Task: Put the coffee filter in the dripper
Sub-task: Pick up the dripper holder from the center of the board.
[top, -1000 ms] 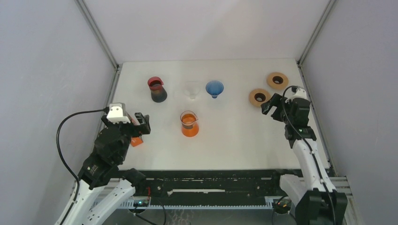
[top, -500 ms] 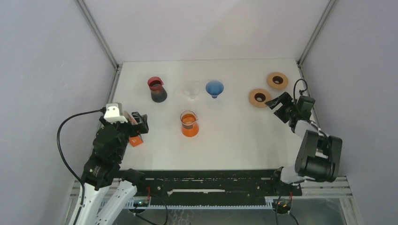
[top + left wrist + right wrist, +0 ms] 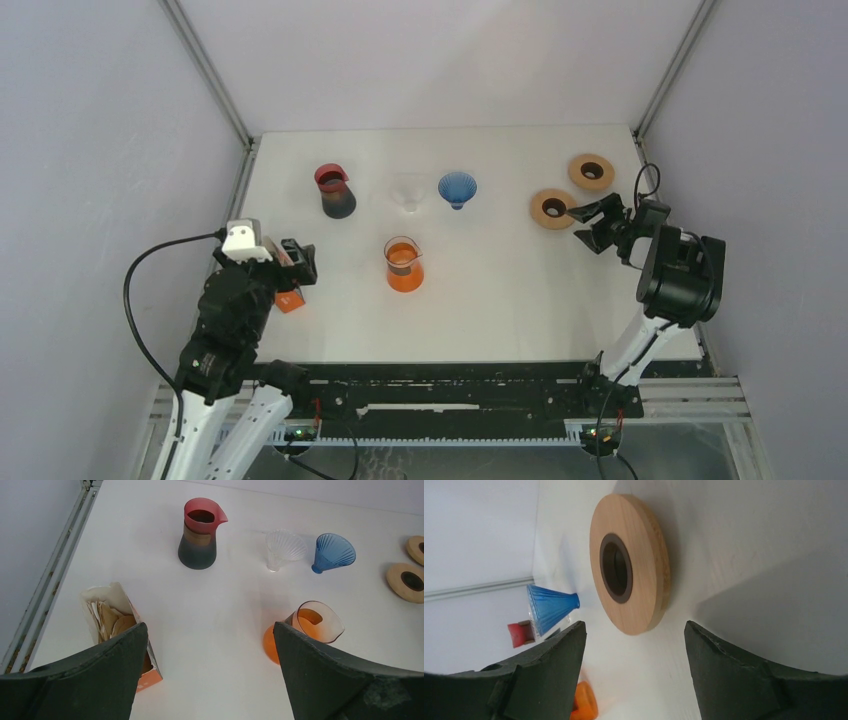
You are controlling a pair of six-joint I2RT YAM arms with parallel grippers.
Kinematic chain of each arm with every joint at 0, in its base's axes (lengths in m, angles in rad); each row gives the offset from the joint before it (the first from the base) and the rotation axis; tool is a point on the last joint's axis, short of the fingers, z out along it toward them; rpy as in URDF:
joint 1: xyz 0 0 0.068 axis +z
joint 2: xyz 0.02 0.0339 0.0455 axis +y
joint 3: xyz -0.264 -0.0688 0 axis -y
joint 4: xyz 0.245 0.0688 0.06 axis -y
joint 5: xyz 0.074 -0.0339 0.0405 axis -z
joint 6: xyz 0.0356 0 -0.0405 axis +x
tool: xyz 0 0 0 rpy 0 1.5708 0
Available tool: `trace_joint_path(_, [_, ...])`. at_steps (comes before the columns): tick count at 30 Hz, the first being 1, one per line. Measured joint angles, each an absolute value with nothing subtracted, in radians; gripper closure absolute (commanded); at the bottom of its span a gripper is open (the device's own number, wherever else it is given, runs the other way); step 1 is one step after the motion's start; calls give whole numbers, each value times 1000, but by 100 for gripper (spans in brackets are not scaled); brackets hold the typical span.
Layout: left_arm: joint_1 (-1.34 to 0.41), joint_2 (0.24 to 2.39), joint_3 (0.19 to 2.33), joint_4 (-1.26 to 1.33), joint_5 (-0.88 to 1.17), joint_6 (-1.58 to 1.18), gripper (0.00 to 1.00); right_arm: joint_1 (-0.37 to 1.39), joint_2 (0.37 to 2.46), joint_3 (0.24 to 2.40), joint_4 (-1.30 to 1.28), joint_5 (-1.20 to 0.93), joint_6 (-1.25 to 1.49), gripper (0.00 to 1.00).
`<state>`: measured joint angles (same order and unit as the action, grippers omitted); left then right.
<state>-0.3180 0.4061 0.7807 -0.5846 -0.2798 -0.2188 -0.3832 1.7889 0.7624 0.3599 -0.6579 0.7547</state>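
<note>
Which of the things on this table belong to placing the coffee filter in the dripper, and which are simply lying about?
Belong to the job:
- box of paper filters
- clear dripper
- blue dripper (either dripper could be the target)
- near wooden ring

Probably just lying about:
- red-topped carafe
- orange carafe
- far wooden ring

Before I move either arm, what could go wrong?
The right gripper sits low, jaws open toward the nearer wooden ring; advancing might shove it. The left gripper hangs open by the filter box, whose filters are packed together; a pinch may lift several or tip the box.
</note>
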Motion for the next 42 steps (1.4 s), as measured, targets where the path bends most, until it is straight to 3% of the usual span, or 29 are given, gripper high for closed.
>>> trace_joint_path(14, [-281,427,781,-584,-253,-219,0,-380,2000,912,443,-750,878,34])
trace_joint_path(20, [-276,433,781,-581,-248,-219,0,-369,2047,934,471,-765,899,53])
trace_joint_path(31, [-271,436,781,-566,-228,-220,0,-365,2051,927,567,-822,953,96])
trace_joint_path(42, [-267,448,781,-558,-196,-237,0,-353,1978,789,722,-863,1070,100])
